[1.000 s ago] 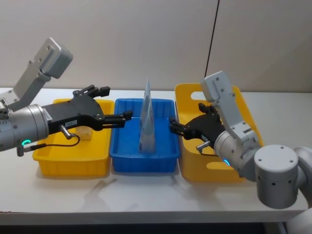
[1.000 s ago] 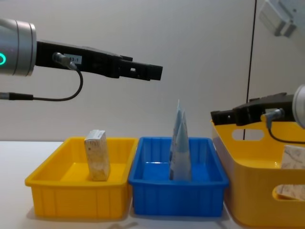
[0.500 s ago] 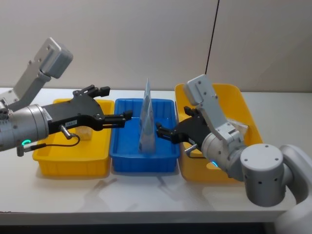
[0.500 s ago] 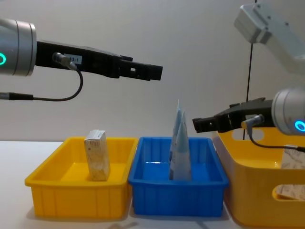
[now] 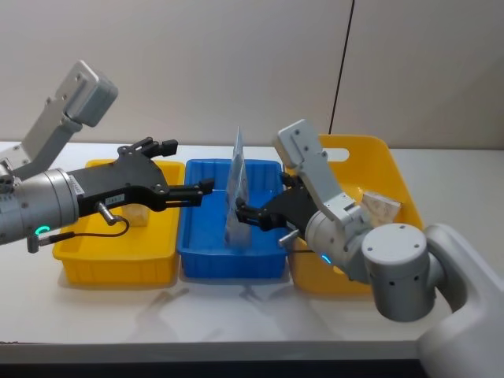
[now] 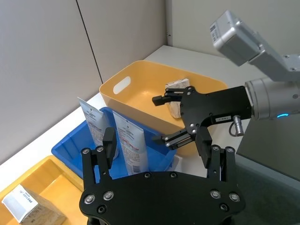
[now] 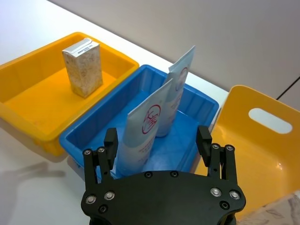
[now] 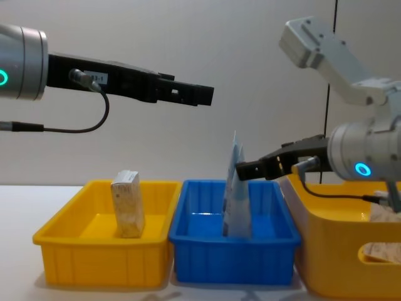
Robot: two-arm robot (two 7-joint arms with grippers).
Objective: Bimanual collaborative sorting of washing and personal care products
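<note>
— What stands on the table point(image 5: 236, 315), biggest first?

— A deep yellow tub point(image 5: 358, 144) on the right, with a handle slot in its wall. Just beside it on the left is a blue bin point(image 5: 232, 264), then a shallower yellow bin point(image 5: 110, 264), all in one row.

— And the arms?

— The left gripper point(image 8: 199, 95) hangs high over the blue bin's left edge, fingers spread wide and nothing in them. The right gripper point(image 8: 247, 169) reaches from the tub's side over the blue bin. Its fingers are spread wide too, with the tips level with the upper part of the pouches point(image 5: 237, 181). Whether they touch or stop just short, I cannot tell. It grips nothing.

— What do the pouches look like?

— There are two of them, pale blue-white, tall and tapering to a flat top edge. They stand upright, one behind the other, in the middle of the blue bin. Each carries a red ring logo point(image 7: 151, 114) with red script across it and lines of small print below, none of it readable.

— Any other packs?

— A marbled pack point(image 7: 83, 65), grey-beige with a white top, stands upright in the yellow bin. The print on its top is too small to read. A beige pack point(image 6: 179, 89) lies in the tub near its right wall, and its print is unreadable as well.
</note>
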